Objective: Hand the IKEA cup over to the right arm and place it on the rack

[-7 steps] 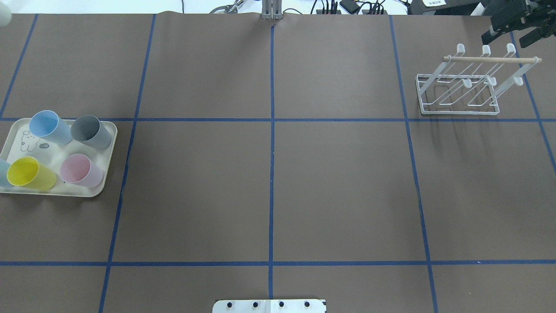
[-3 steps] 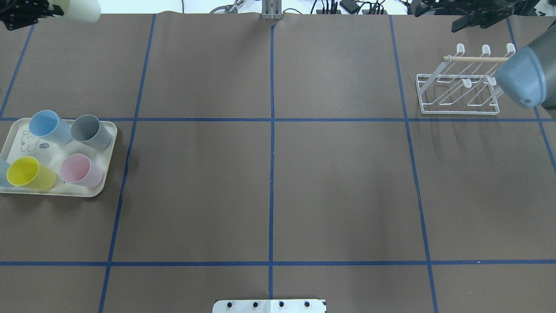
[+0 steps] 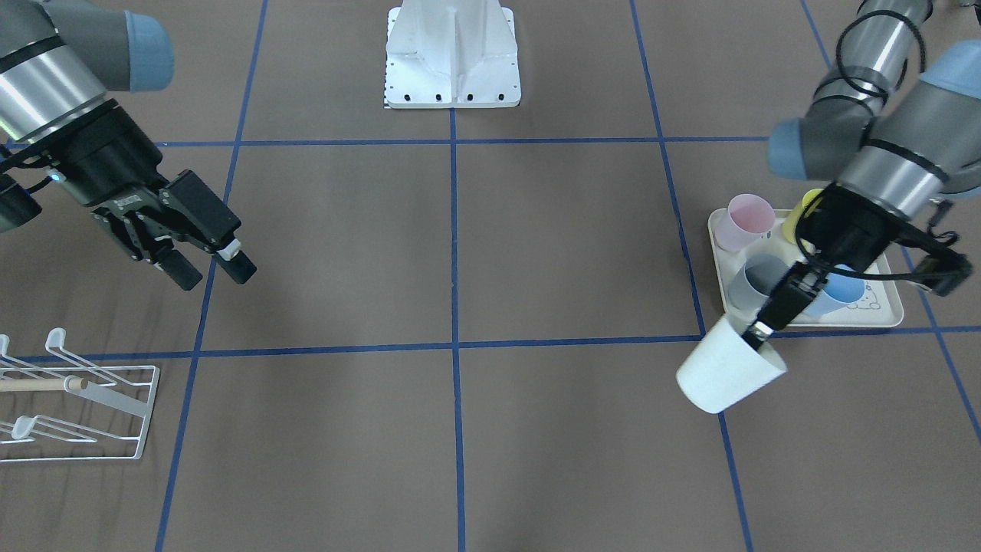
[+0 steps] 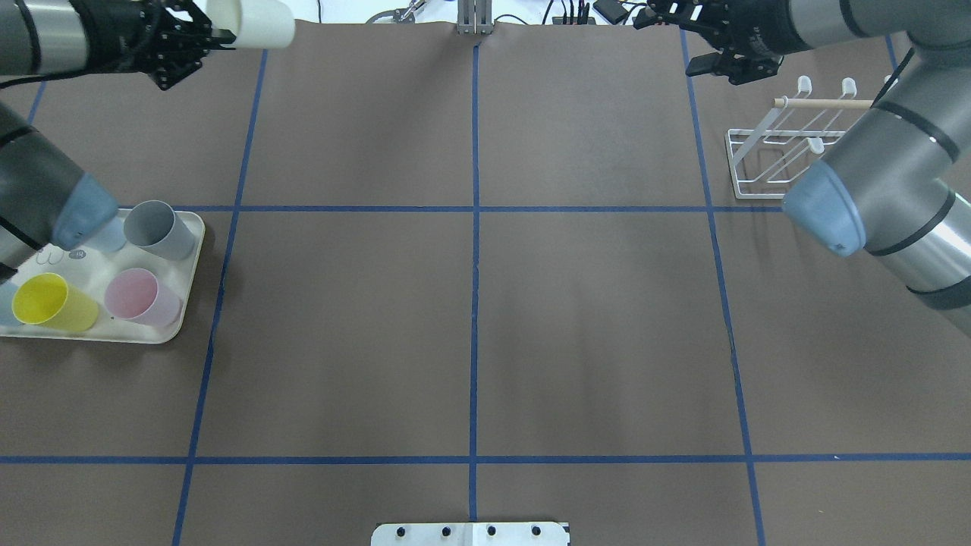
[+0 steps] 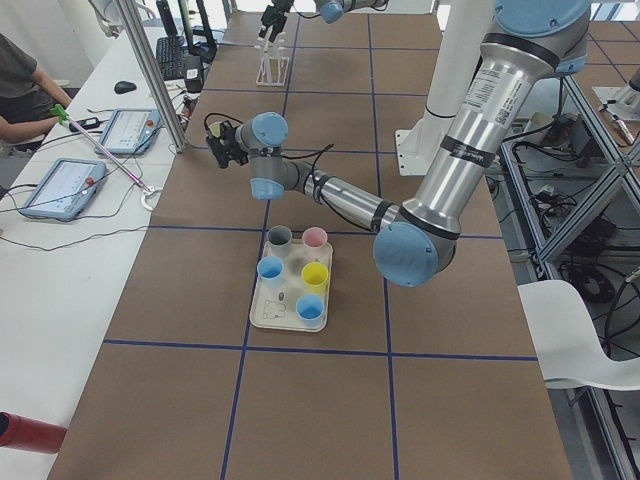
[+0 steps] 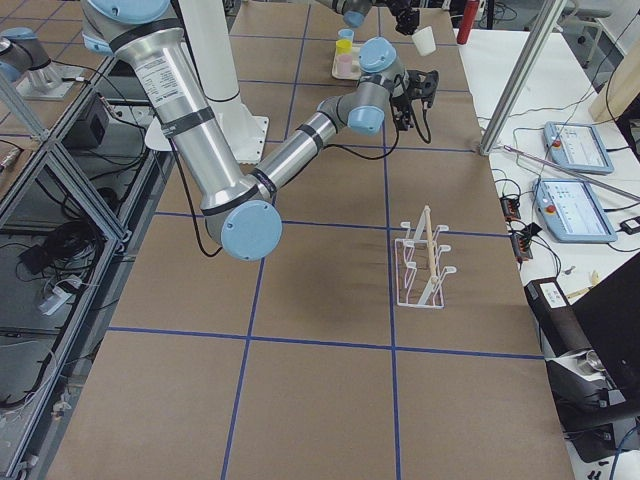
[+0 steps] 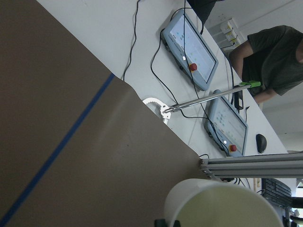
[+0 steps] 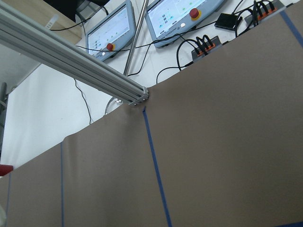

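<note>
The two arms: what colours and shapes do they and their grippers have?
The left arm and the right arm are silver tubes with grey joints and round light blue caps. A black cable loops around the left arm. The left gripper and the right gripper are black, with two fingers each.

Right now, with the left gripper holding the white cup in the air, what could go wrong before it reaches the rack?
1. The left gripper pinches the cup only at its rim, tilted; it could slip or twist during the handover.
2. The right gripper, open, may knock the cup loose if it closes off-centre.
3. The rack has thin prongs; a tilted cup could miss one and fall.
</note>
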Tool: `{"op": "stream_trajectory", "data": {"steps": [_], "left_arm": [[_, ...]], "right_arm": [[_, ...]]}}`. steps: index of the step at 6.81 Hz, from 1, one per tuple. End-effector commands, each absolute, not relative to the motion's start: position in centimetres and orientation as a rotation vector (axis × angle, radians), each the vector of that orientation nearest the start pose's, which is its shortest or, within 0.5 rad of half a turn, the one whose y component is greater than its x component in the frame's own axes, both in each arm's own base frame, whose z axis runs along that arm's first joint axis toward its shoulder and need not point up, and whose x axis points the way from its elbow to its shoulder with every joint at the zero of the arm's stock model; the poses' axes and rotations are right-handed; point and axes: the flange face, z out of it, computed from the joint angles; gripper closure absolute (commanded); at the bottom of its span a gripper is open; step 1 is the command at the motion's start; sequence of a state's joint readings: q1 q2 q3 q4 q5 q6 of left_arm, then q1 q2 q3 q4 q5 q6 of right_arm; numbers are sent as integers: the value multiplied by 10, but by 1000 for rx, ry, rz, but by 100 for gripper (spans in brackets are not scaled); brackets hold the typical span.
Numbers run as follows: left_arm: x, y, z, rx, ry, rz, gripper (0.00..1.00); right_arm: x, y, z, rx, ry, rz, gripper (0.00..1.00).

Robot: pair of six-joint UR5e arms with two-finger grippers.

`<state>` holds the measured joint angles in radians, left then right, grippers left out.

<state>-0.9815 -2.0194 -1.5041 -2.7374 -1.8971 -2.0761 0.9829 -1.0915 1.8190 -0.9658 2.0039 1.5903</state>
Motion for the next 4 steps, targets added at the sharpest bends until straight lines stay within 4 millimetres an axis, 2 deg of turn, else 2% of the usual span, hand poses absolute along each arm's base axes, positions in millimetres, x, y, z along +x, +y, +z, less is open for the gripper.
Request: {"op": "stream_trajectory", "data": {"steps": [1, 2, 3, 4], "left_arm": [[349, -555, 250, -56, 1863, -1084, 100], [359, -546, 247, -128, 1949, -1134, 100], [373, -543, 239, -199, 2019, -1148, 100], [394, -542, 222, -274, 2070, -1174, 100]], "right_arm": [[-266, -539, 189, 239, -1481, 640, 0], [-271, -533, 184, 230, -1519, 645, 0], [-288, -523, 178, 272, -1563, 661, 0], [-305, -511, 163, 246, -1662, 732, 1]]}}
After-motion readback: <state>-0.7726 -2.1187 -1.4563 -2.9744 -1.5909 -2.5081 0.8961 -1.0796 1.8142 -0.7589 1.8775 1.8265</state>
